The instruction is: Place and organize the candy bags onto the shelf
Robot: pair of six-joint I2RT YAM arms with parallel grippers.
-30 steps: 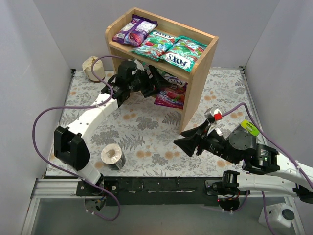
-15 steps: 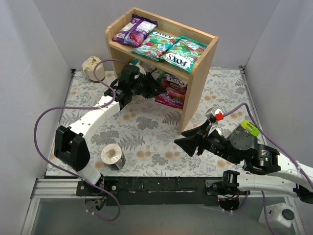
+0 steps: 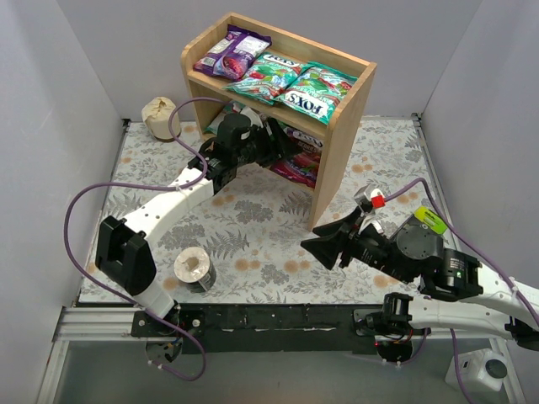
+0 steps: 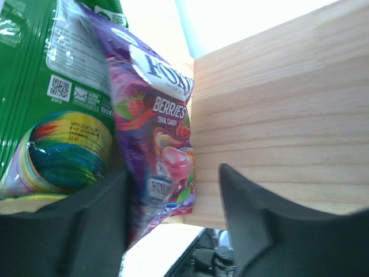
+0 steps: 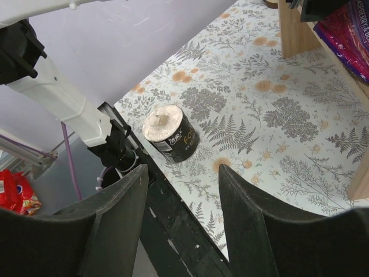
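- Candy bag, magenta FOX'S BERRIES pouch (image 4: pixel 154 138): sits in the lower tier of the wooden shelf (image 3: pixel 338 160). It is just beside the side panel, with a green pouch (image 4: pixel 34 86) on its other side.
- Orientation: the long axis runs from the left fingers (image 4: pixel 253 231) away into the tier. The FOX'S header end points inward and the bottom edge lies nearest the fingers. The printed face is tilted, leaning towards the green pouch.
- Left fingers: spread wide on either side of the pouch's lower end. One touches its edge and the other stands clear against the wood, so the pouch is not pinched.
- Right fingers (image 5: pixel 115 231): spread, holding nothing, hovering over the bench (image 3: pixel 253 219) near the shelf front, with a tape roll (image 5: pixel 170 134) below.
- Upper tier: holds one purple pouch (image 3: pixel 232 52) and two green FOX'S pouches (image 3: pixel 313 91), lying flat side by side.
- Step in hand (judgement): release of the last pouch into the lower tier; no pouches show loose on the bench, so the task looks nearly complete.
- Next move (judgement): draw the left arm straight back out of the opening without dragging the pouch. It may then need a nudge to lie flat.
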